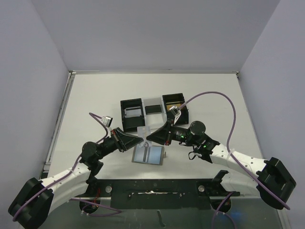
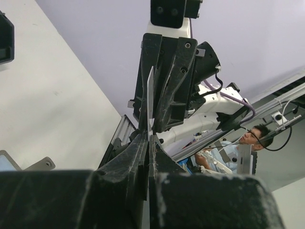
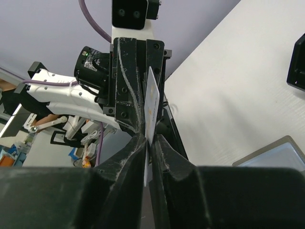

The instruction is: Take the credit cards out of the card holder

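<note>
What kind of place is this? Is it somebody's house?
Probably not a house; it looks like a robot lab. The left arm and right arm are bolted to a white table inside plain walls, and a person is nearby among cables.

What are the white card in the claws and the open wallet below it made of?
The card looks like stiff plastic: thin, white, smooth, flat though pinched. The card holder seems soft, matte leather or imitation, lying open and flat with a centre fold; which one, I cannot tell.

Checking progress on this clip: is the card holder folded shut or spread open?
Spread open: the card holder lies flat on the table, both blue-grey panels facing up.
</note>
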`<state>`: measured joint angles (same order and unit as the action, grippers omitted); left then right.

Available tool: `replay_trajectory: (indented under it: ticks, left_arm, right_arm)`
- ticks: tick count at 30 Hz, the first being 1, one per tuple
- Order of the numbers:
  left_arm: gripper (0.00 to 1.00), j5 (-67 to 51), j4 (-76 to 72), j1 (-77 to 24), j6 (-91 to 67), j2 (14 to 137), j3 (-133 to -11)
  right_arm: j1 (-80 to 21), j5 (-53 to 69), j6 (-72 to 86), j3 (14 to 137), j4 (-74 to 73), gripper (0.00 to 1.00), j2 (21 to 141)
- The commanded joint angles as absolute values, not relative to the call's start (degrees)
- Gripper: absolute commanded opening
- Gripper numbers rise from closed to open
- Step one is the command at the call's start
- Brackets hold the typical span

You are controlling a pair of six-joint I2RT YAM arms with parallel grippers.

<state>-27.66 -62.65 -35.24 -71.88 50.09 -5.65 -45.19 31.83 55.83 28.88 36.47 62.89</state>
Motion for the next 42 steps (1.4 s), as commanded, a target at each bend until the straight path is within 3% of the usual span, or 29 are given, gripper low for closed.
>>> replay_trajectory:
  ticks: [1, 7, 11, 21, 23, 26, 36, 42]
  left_arm:
    - [0.0, -27.19, -69.24, -35.95, -72.86, 50.18, -5.34]
    - [0.0, -27.64, -67.2, -36.01, -72.02, 49.32, -5.39]
    - [0.0, -27.07, -63.38, -36.02, -70.82, 47.31, -5.2]
    - [0.35, -23.76, -35.77, -35.85, -59.84, 38.4, -11.18]
    - [0.53, -20.79, -23.02, -35.78, -53.54, 35.93, -15.42]
    - [0.69, -15.18, -6.61, -35.02, -45.03, 34.3, -22.39]
    - [0.71, 9.5, 27.48, -32.16, -32.85, 38.34, -41.61]
    - [0.72, 20.26, 32.02, -29.51, -27.7, 36.34, -45.6]
  right_arm:
    - [-47.4, 28.1, 55.31, 32.36, 37.37, 0.11, 62.88]
    - [-47.55, 28.99, 55.66, 32.51, 38.33, 0.0, 63.62]
    - [-47.72, 29.3, 55.45, 32.26, 38.8, 0.0, 62.83]
    - [-47.33, 25.02, 51.27, 31.93, 30.95, 0.0, 58.69]
    - [-47.6, 22.43, 49.55, 31.72, 28.89, 0.0, 57.28]
    - [-47.77, 18.97, 47.21, 30.32, 27.62, 0.0, 54.94]
    - [-49.17, 10.78, 35.83, 33.22, 15.55, 0.0, 53.04]
    - [-53.29, -0.07, 24.28, 37.75, 7.22, 0.0, 54.95]
